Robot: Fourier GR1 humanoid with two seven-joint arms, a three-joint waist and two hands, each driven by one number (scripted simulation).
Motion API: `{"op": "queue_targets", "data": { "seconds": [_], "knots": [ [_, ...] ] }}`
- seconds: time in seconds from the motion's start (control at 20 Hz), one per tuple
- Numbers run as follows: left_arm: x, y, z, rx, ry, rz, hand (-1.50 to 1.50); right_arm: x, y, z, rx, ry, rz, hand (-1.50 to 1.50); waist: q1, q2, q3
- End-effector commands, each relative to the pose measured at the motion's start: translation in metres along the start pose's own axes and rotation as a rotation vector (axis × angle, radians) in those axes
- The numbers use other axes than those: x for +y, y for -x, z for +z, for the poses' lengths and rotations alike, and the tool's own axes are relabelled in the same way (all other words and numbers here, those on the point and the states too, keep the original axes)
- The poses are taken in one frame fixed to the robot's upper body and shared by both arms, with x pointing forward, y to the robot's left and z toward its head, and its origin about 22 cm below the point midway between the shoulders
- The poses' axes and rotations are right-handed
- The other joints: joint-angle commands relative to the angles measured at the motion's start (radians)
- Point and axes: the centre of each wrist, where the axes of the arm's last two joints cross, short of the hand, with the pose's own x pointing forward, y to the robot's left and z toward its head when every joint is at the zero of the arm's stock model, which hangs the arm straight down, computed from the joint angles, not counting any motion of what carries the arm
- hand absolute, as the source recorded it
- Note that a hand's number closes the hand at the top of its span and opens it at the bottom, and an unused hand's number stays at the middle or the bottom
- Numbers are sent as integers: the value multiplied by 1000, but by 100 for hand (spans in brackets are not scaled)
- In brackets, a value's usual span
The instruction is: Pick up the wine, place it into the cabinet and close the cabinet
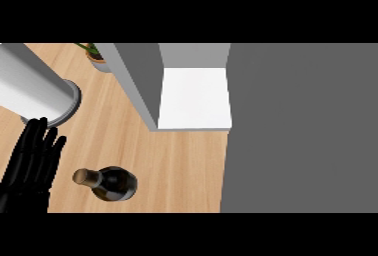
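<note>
While the left hand [31,160] rests open, fingers straight, just left of it, the wine [111,183] stands on the bench [177,165] before the open cabinet [193,97], likely heavy, slick, breakable glass, best gripped round its dark belly.

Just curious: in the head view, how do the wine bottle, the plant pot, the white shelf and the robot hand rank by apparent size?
1. white shelf
2. left robot hand
3. wine bottle
4. plant pot, though it is partly hidden.
</note>
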Motion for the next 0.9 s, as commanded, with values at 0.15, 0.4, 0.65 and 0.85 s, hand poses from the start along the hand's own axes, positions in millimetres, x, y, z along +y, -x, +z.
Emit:
{"op": "queue_targets", "data": {
  "seconds": [0.15, 0.4, 0.65, 0.85],
  "knots": [
    [22, 50, -14, 21, 27, 26, -150, 0, -47, 26, -60, -30, -9, -150, 4, 4, 1],
    [31, 88, -6, 60, 25, 11, -150, 2, -53, 43, -73, -21, -18, -150, -11, -2, 2],
    [49, 96, -30, 65, -11, -3, -150, 3, -58, 41, -69, -33, -13, -150, -10, 1, 3],
    [60, 118, -39, 72, 5, 13, -150, 1, -44, 29, -89, -2, -19, -150, -2, 4, 3]
  ]
}}
